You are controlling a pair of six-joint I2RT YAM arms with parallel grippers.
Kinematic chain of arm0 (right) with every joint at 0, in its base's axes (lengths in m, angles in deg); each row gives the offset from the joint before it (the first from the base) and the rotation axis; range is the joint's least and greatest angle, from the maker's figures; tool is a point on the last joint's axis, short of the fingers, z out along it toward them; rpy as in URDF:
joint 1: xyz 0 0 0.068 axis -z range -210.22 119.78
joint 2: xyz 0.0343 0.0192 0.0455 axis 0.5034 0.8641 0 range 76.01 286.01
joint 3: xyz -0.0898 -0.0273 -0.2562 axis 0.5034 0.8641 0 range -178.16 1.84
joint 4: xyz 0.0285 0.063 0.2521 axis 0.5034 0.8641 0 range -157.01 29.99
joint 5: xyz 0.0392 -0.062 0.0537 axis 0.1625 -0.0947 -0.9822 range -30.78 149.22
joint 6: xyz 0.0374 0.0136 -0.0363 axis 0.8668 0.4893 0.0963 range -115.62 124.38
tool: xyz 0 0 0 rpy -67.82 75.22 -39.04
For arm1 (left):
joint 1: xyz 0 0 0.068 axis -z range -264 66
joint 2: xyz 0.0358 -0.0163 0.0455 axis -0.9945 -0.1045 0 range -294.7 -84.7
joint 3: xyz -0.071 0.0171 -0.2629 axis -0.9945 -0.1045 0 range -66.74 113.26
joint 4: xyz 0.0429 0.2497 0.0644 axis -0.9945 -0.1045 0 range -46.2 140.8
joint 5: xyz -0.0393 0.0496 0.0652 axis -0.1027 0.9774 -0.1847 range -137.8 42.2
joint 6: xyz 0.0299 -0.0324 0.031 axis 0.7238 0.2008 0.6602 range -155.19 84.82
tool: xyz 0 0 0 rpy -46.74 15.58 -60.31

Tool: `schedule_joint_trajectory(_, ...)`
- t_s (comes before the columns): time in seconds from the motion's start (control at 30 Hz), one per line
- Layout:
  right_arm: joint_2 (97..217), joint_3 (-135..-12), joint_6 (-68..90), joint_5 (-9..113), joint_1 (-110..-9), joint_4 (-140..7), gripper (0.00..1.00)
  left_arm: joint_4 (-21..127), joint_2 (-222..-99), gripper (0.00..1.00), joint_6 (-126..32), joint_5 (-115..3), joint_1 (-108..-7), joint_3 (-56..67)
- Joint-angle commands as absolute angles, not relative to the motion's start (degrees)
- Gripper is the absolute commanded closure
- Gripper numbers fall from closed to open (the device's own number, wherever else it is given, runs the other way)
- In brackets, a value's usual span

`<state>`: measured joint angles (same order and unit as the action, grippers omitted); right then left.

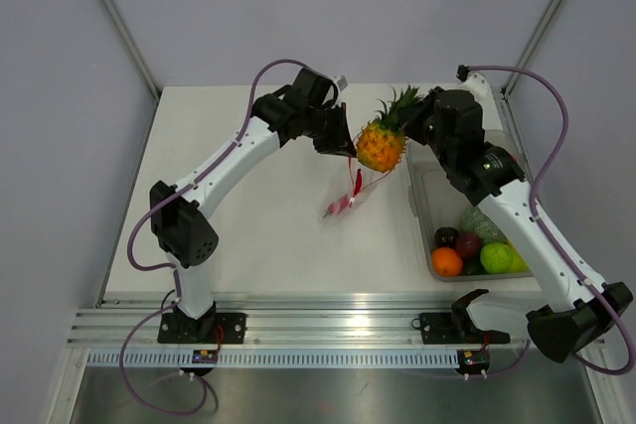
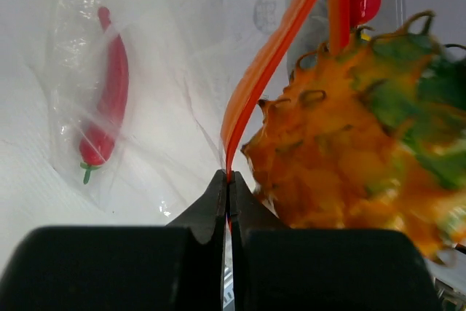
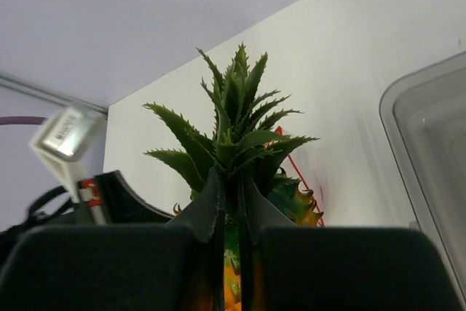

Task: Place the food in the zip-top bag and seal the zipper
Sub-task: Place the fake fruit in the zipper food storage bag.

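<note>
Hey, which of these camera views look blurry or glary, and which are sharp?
Left wrist view: the pineapple is smeared and out of focus, while the red chili inside the zip-top bag is fairly crisp, with white glints on the plastic's creases. Right wrist view: the pineapple's leaves are sharp; the clear bin edge is soft. Top external view: evenly lit, sharp, only faint shadows.
</note>
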<state>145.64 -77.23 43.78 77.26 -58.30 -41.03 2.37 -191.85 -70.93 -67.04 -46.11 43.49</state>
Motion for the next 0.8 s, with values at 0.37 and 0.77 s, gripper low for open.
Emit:
schedule_joint_trajectory(0.37,146.15,-68.82,51.40,90.85,-62.12,-44.42,1.00,10.37,-190.25,1.00,-76.67,-76.18,-47.79,45.67)
schedule_joint_trajectory(0.77,151.69,-70.76,57.29,93.41,-67.14,-40.73,1.00,11.86,-189.82,1.00,-77.37,-76.63,-48.32,43.74)
